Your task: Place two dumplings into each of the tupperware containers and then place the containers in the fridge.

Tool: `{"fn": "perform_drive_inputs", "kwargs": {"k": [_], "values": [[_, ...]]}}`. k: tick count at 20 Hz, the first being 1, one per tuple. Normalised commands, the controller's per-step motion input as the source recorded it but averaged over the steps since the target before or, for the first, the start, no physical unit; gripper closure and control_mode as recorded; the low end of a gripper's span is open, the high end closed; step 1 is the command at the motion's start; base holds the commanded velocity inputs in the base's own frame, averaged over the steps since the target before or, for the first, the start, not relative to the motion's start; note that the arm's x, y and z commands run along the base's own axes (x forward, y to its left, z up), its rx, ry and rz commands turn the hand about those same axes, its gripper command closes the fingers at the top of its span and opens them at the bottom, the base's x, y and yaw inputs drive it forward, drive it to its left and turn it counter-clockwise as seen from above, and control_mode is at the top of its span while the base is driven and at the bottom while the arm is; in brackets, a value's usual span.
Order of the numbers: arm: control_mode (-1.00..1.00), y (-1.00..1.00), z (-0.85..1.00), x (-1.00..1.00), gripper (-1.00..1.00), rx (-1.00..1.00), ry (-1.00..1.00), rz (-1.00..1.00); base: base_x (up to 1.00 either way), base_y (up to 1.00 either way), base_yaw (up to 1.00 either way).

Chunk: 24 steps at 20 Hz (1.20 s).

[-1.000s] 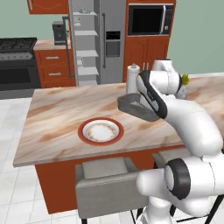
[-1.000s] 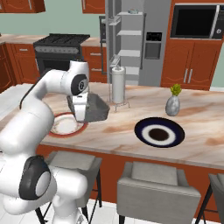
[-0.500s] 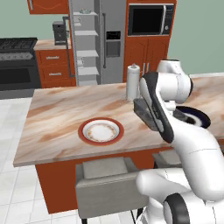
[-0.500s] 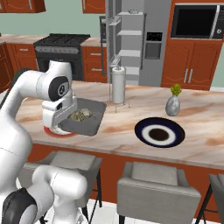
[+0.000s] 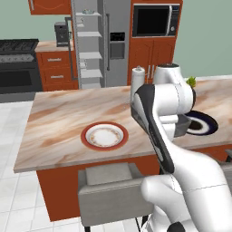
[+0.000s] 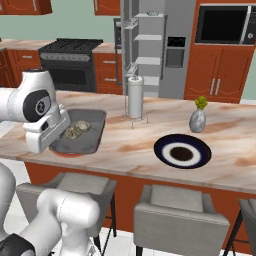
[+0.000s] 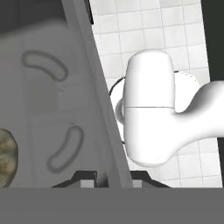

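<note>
Found the gripper (image 7: 113, 176) closed on the rim of the dark grey tupperware container (image 6: 86, 133), jaws pinching the thin wall between them. Saw two dumplings (image 6: 76, 129) lying together inside the tub, toward the end nearest the hand; caught one of them again at the left margin of the hand view. Judged the tub to be lifted clear of the counter (image 6: 125, 142), hanging over its front edge, since floor tiles showed past the rim in the hand view. Noted a sliver of the red-rimmed plate (image 5: 104, 135) under the tub in the right base view, bare of dumplings, sitting close to the counter's front edge.

Reckoned the filling of this one container done, and its carry to the fridge (image 6: 152, 47) under way but far from finished. Saw the fridge standing open beyond the counter's far edge, pale shelves exposed, well apart from the tub. Could not tell where the second container and the other two dumplings were, nor whether that pair was packed.

Left on the counter: the dark blue plate (image 6: 181, 151) near the front edge, the paper towel roll (image 6: 135, 97) and the small vase (image 6: 198, 119) toward the far edge.
</note>
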Motion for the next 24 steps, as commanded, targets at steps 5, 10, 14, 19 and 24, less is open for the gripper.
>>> {"fn": "perform_drive_inputs", "kwargs": {"k": [5,10,14,19,24], "values": [[-1.0,-0.07,0.19,-0.26,1.0,-0.02,0.0,0.02,0.0,0.0,0.0],[-1.0,-0.3,0.04,-0.28,1.0,0.0,0.0,0.0,0.0,0.0,0.0],[-1.0,-0.34,0.0,-0.05,1.0,0.0,0.0,0.0,0.0,0.0,0.0],[-1.0,-0.15,0.0,0.0,1.0,0.0,0.0,0.0,0.0,0.0,0.0],[-1.0,0.0,0.0,0.0,1.0,0.0,0.0,0.0,0.0,0.0,0.0]]}}
